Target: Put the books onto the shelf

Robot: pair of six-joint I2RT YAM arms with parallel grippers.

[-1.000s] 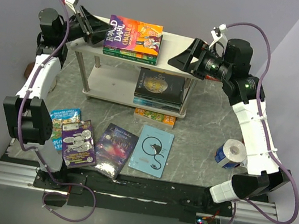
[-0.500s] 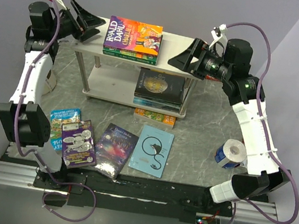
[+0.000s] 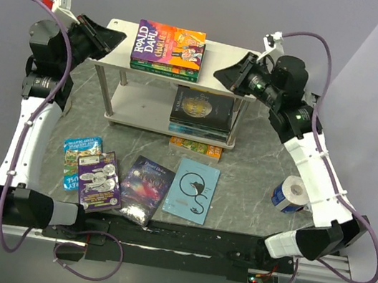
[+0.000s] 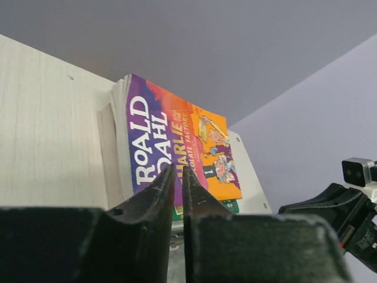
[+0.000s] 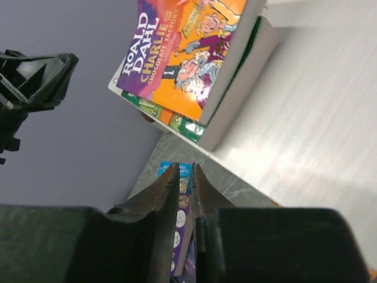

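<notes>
Black left end effector [image 4: 178, 171] jaws stand narrow, gripping nothing, at the shelf's [image 3: 224, 62] left end. The right end effector [image 5: 185, 168], equally narrow and empty, hovers at its right end. The Roald Dahl book [image 3: 169, 44] lies on the shelf's top board, and four other books [image 3: 193, 189] lie on the tabletop [image 3: 258, 160] before the shelf.

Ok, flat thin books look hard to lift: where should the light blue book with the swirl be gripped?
Probably its right long edge, approached low from the right. The light blue book lies flat on the table, so only its edges offer a hold; the dark starry book crowds its left edge, while the right one has bare table beside it.
</notes>
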